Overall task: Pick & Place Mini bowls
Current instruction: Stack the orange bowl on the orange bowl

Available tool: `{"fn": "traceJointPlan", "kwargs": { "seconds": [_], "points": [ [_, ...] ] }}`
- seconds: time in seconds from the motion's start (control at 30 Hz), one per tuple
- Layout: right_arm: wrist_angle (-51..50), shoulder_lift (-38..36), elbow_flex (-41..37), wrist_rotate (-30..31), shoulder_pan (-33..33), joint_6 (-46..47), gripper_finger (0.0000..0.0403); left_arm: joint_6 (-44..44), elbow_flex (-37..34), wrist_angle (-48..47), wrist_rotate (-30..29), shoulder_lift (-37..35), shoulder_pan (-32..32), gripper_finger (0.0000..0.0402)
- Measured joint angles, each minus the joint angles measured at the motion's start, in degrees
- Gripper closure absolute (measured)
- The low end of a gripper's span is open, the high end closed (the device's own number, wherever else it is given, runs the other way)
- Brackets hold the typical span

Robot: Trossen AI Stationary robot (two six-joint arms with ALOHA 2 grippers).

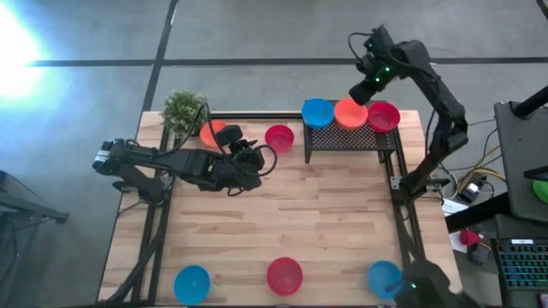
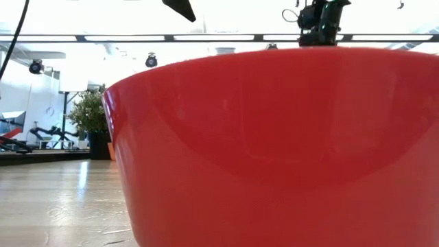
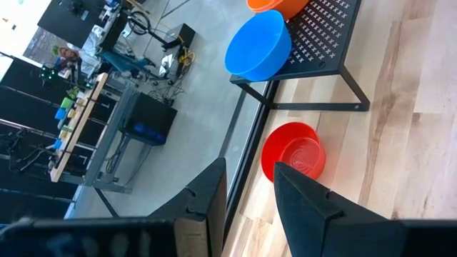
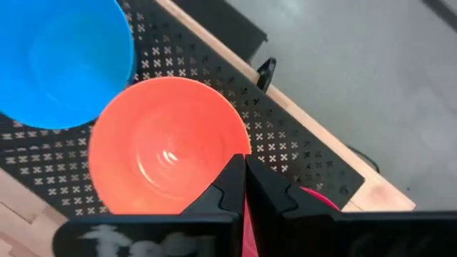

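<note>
Three mini bowls [image 1: 350, 113] sit in a row on the perforated stand [image 1: 342, 137] at one o'clock; three more [image 1: 284, 275] line the six-o'clock edge; potted plant [image 1: 183, 109] at eleven.

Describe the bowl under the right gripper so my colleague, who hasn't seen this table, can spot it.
Find the black perforated shelf at the table's far edge, right of the potted plant. Three bowls sit on it in a row. The one meant is the orange bowl in the middle, between a blue bowl and a red bowl, with the right gripper just above it.
</note>
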Motion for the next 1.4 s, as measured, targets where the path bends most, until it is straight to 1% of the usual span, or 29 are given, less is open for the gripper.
{"fn": "traceJointPlan", "kwargs": {
  "seconds": [0.17,0.33,0.63,0.73,0.83,0.93,1.07,1.2,1.4],
  "points": [
    [-0.2,-5.9,-0.1,0.0,0.8,2.4,0.0394,-2.3,0.0,0.0,0.0,0.0,0.3,0.0287],
    [-0.1,-12.8,-0.4,0.0,4.0,4.5,0.0394,-6.0,0.0,-0.7,0.1,-0.7,1.7,0.0287],
    [3.5,-25.9,-4.6,0.0,14.2,11.1,0.0394,-13.1,0.0,-3.7,1.0,-2.3,5.9,0.0287],
    [6.0,-29.5,-7.4,0.0,18.2,13.0,0.0394,-15.6,0.0,-6.7,1.6,-2.6,8.2,0.0287],
    [9.2,-32.7,-10.8,0.0,21.8,14.0,0.0394,-20.0,0.0,-10.7,2.0,-2.6,11.1,0.0287],
    [11.6,-35.1,-14.3,0.0,24.7,14.8,0.0394,-24.0,-0.2,-13.6,6.4,-2.6,14.6,0.0287],
    [12.8,-37.6,-18.6,0.0,26.9,14.9,0.0394,-29.5,-1.2,-16.3,15.4,-2.6,20.1,0.0287],
    [15.0,-39.0,-22.1,0.0,27.7,15.5,0.0394,-33.5,-2.9,-16.4,24.2,-2.4,25.5,0.0287],
    [16.4,-39.5,-23.9,-0.1,27.7,15.5,0.0394,-38.9,-8.0,-16.3,32.4,-2.4,32.5,0.0287]
  ]
}}
